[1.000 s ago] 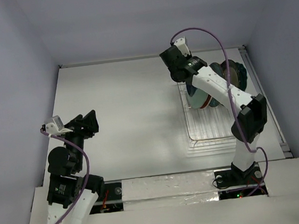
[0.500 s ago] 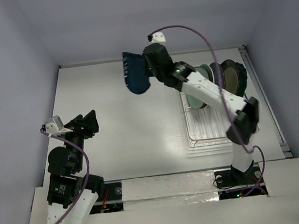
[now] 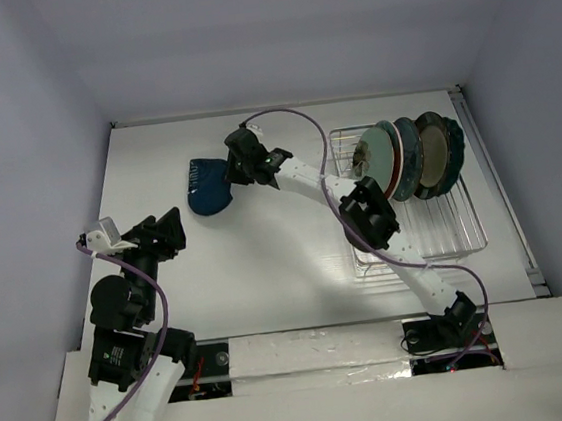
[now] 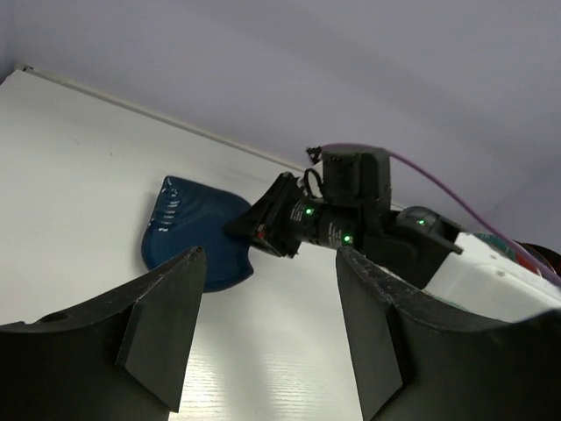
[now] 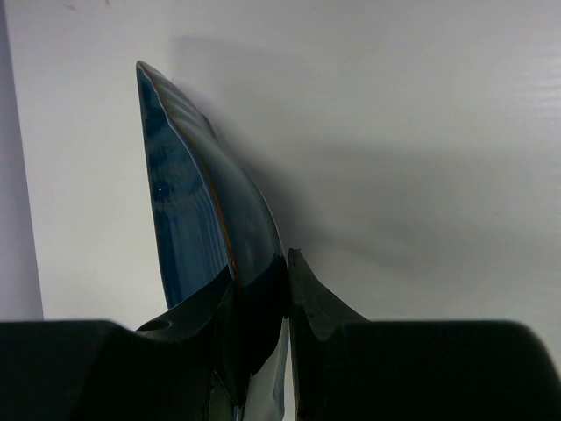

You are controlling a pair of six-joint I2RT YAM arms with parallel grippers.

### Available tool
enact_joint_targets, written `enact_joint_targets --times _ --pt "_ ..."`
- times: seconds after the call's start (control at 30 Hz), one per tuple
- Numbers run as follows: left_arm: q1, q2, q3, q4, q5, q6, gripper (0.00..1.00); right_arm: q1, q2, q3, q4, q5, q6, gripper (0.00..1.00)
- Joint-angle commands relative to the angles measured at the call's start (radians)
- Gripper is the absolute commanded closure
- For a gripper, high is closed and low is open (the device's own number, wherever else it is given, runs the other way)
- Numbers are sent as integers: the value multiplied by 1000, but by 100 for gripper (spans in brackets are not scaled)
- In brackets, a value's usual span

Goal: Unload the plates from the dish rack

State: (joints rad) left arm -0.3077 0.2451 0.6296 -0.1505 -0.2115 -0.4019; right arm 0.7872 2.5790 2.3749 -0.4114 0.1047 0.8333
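Readable text: we find none in any of the views.
Dark blue plate [image 3: 204, 188]: we make out only ribbed glaze on it, with no letters or numbers.
Plates [image 3: 426, 155] standing in the dish rack [image 3: 457, 237]: we see bands of colour on them but no marks we can read.
Right arm [image 4: 355, 175]: we see small green lights [image 4: 348, 238] on its casing. Any printing there is too small for us to tell.
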Motion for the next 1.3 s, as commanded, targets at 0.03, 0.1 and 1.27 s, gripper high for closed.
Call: enact_joint_targets --times 0.03,0.1,1.27 --pt "-5 3 -4 34 4 -3 42 18 -14 93 229 -132 156 100" --pt "-5 2 -2 34 4 -3 42 18 -5 61 259 -158 184 96" --pt "-5 -6 1 20 4 -5 100 -170 -1098 -1057 220 208 -344 100"
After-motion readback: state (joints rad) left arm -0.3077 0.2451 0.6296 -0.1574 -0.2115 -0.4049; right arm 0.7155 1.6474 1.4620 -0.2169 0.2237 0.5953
